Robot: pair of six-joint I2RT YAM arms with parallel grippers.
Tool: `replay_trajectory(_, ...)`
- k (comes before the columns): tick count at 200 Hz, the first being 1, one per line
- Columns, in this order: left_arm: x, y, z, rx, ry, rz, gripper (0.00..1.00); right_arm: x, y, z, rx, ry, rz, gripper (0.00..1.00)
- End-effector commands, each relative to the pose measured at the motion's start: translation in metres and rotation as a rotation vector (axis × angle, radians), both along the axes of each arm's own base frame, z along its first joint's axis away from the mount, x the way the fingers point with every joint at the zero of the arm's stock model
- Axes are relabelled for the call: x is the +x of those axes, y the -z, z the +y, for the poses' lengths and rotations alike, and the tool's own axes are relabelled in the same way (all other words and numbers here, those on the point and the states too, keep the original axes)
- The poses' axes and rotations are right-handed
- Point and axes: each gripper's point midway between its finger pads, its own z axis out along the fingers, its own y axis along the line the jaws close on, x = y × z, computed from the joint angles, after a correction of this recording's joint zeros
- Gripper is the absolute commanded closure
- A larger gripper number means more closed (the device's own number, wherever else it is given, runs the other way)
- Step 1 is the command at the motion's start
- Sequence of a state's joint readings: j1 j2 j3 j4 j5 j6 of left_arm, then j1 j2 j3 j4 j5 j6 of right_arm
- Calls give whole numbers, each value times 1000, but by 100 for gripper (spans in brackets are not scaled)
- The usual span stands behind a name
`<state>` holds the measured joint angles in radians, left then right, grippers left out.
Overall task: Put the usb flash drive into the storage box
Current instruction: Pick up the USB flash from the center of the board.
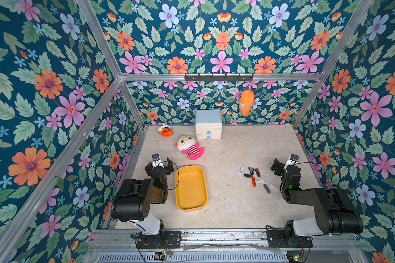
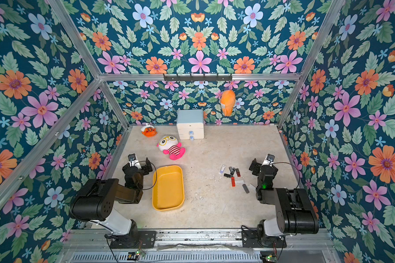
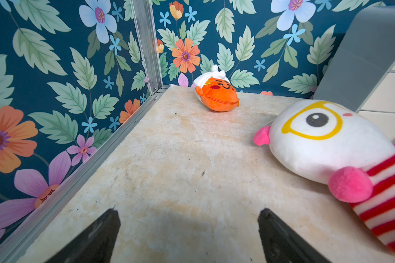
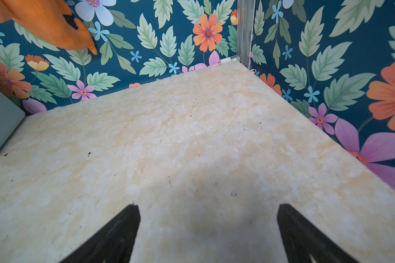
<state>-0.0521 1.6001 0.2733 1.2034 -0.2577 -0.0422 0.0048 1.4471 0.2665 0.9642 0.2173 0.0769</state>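
Left wrist view is showing our left gripper [image 3: 189,218] standing wide open, its two dark fingers [image 3: 96,239] spread far apart and holding nothing, with only bare table [image 3: 180,159] lying between them. Our right gripper [image 4: 207,211] is doing the same in its own wrist view: jaws fully spread, gripping nothing, pointing over bare tabletop.

In both top views we are seeing the box [image 1: 190,189] lying just beside the left gripper [image 1: 159,165], on its right and a little back toward the arm's base. The drives [image 1: 253,176] are lying in a loose scatter to the left of the right gripper [image 1: 283,165], near it but apart from it, between it and the box. None of them is sitting in the box.

Ahead of the left gripper and to its right, the doll [image 3: 328,145] is lying face up. Farther ahead, an orange pouch [image 3: 217,98] is resting by the back wall. Beyond the doll, the chest [image 1: 208,124] is standing against that wall. Ahead of the right gripper and to its left, an orange plush [image 1: 245,102] is hanging on the back wall.
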Motion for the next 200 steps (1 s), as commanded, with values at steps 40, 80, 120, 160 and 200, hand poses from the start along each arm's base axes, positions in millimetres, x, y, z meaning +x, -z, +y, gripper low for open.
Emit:
replay_trajectory(40,0,-13,2,6,-9,-53,1,2,-7,-2,-14,12,-27,1)
replay_trajectory(80,-10,-63,-1,9,-48,-98,1,-3,-51,7,-65,-4,-22,1)
replay_trajectory(120,-18,-145,-12,-317,-41,-180,1,-36,-159,25,133,-55,-218,1)
replay_trajectory(160,-44,-157,-15,-477,-77,-2,1,-69,-185,37,299,-99,-190,1)
replay_trajectory(200,-73,-151,-49,-437,107,273,1,-84,-124,39,314,-31,298,1)
